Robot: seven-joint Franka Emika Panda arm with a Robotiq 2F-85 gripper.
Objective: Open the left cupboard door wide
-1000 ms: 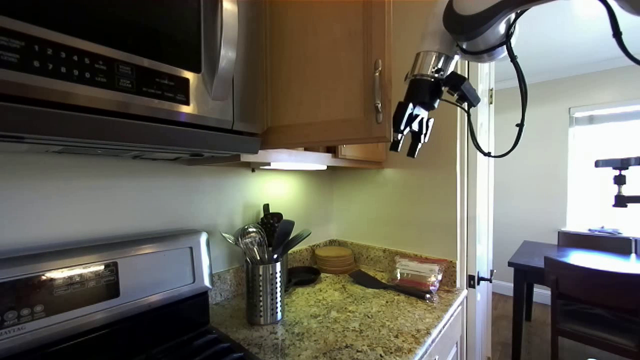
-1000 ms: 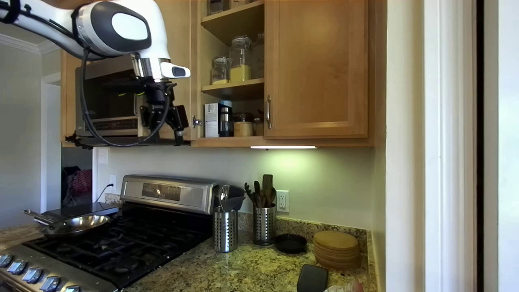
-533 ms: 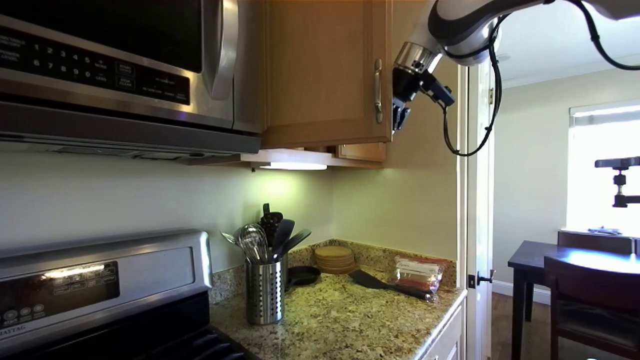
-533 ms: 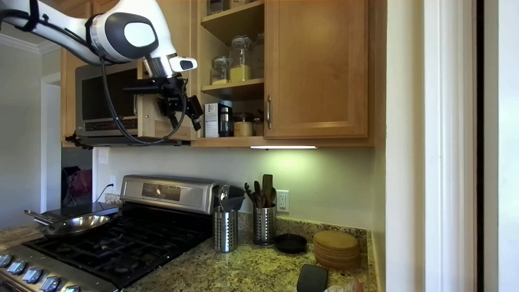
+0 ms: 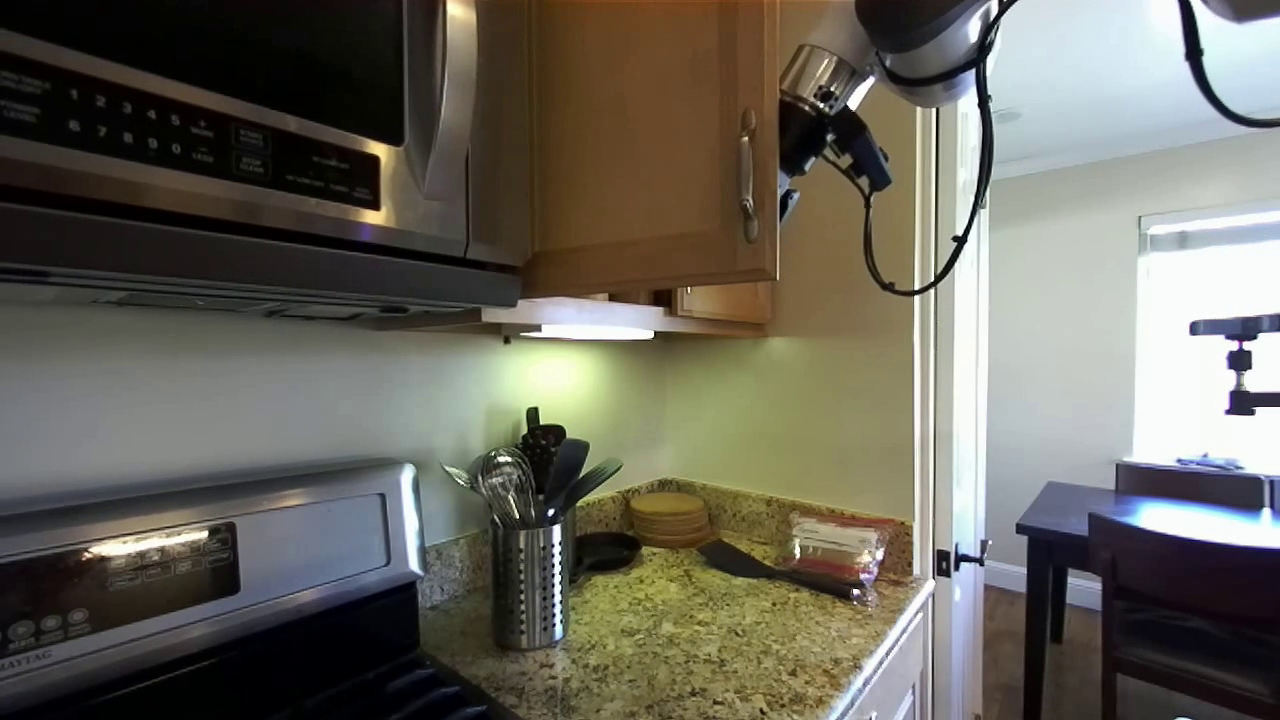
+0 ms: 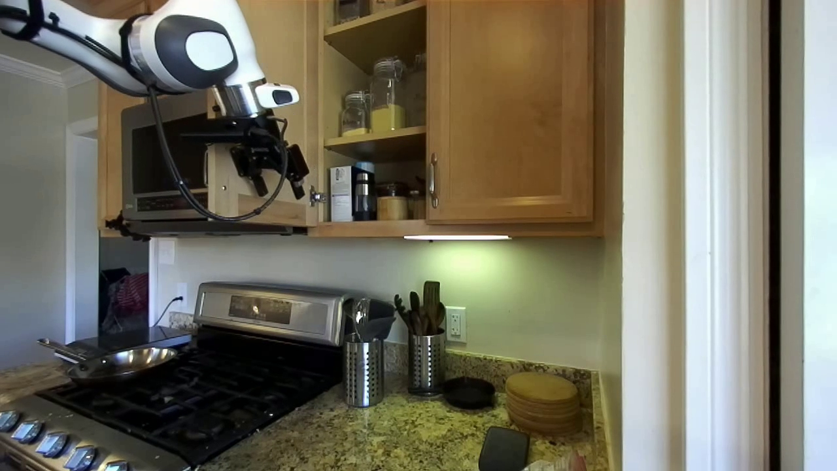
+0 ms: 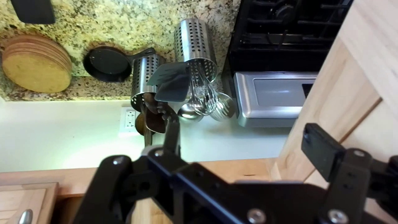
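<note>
Table (image 6: pixel 405 428): speckled granite is stretching right from the stove (image 6: pixel 229 373); wood discs (image 6: pixel 543 405) are lying stacked at the far right, with a spatula (image 5: pixel 755 568) and a bag (image 5: pixel 840 545) resting nearer.
Wall (image 6: pixel 543 294): a light (image 6: pixel 458 237) under the cupboard (image 6: pixel 376 229) is brightening it; an outlet (image 6: pixel 456 324) is sitting to the right of the far can (image 6: pixel 426 363).
Window (image 5: pixel 1210 340): it is glowing at the far right in an exterior view, and a dark chair (image 5: pixel 1190 570) is standing before it.
Stove: a pan (image 6: pixel 124 363) is resting at its left side; the microwave (image 5: pixel 230 130) is hanging above.
Near can (image 6: pixel 363 373): it is holding a whisk (image 5: pixel 507 490), dark turners (image 7: pixel 175 88) and metal spoons (image 7: pixel 189 112).
Far can: it is holding brown utensils (image 6: pixel 430 304); a skillet (image 6: pixel 469 392) is lying just to its right.
Cupboard: a tall jar (image 6: pixel 388 95) on a shelf (image 6: pixel 376 140) is holding something yellow beside a smaller jar (image 6: pixel 355 116); a box (image 6: pixel 341 193), a bottle (image 6: pixel 363 196) and a wide jar (image 6: pixel 392 203) are standing at the bottom.
Left door (image 5: pixel 640 150): it is standing swung out to the left of the open cupboard, its handle (image 5: pixel 748 175) showing on the outer face.
Right door (image 6: pixel 510 111): it is sitting closed.
Tool (image 7: pixel 242 127): it is hanging released by the left door's inner side, fingers (image 7: pixel 321 151) standing well apart; whether it is touching the door, I cannot tell.
</note>
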